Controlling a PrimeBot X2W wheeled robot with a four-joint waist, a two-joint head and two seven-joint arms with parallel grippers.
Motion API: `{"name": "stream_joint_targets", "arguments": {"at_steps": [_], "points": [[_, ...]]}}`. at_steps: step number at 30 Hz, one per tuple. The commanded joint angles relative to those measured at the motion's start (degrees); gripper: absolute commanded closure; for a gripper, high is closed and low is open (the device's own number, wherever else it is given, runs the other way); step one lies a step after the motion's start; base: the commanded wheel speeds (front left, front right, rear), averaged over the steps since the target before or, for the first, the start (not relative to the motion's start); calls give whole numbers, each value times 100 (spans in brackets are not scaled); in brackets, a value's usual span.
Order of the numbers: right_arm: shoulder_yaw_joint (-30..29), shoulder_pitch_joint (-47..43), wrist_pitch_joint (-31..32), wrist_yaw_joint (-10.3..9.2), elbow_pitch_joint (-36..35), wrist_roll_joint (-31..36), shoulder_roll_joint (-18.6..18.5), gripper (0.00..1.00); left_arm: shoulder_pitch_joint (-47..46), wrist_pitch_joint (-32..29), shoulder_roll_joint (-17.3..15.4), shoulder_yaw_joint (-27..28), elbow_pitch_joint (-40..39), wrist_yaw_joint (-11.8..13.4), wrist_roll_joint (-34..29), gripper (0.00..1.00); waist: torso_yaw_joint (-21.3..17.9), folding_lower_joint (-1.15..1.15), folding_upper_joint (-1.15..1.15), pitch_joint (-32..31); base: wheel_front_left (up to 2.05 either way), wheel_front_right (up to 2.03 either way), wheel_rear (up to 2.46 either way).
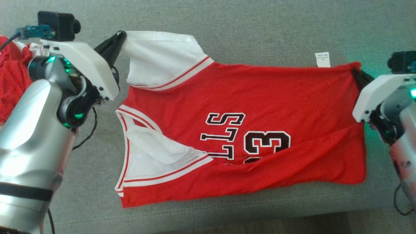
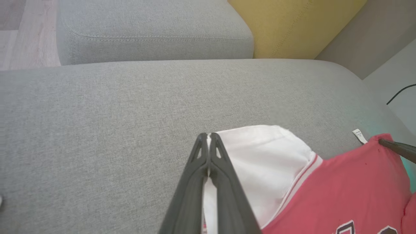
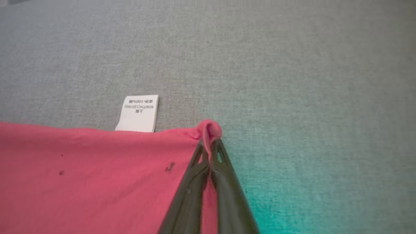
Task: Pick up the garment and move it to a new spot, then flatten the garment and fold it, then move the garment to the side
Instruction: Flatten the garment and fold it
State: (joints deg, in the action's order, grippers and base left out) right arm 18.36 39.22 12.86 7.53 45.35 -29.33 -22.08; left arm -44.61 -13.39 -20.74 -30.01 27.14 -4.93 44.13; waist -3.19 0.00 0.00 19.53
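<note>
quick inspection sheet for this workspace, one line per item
surface: grey cushion, flat woven fabric
job's things: jersey lying sideways, near edge folded over part of the print; white tag sticking out at the far edge
clutter: another red garment bunched at the left edge
end effectors: left end effector shut on the jersey's white sleeve; right end effector shut on its far hem corner
cables: black cable hanging by the left arm; another by the right arm
surroundings: yellow cushion and wood floor beyond the surface
</note>
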Motion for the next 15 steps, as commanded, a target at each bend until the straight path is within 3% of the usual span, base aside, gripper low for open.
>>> {"name": "stream_joint_targets", "arguments": {"at_steps": [1,15], "points": [[40,162,-228,-4,-60,36,-156,100,-210,129,-299,321,-209,79,14,100,4,0,0,12,0,0,0],[-11,1173,-1262,-4,654,509,-80,100,-963,856,-241,518,162,336,-300,100,-48,0,0,337,0,0,0]]}}
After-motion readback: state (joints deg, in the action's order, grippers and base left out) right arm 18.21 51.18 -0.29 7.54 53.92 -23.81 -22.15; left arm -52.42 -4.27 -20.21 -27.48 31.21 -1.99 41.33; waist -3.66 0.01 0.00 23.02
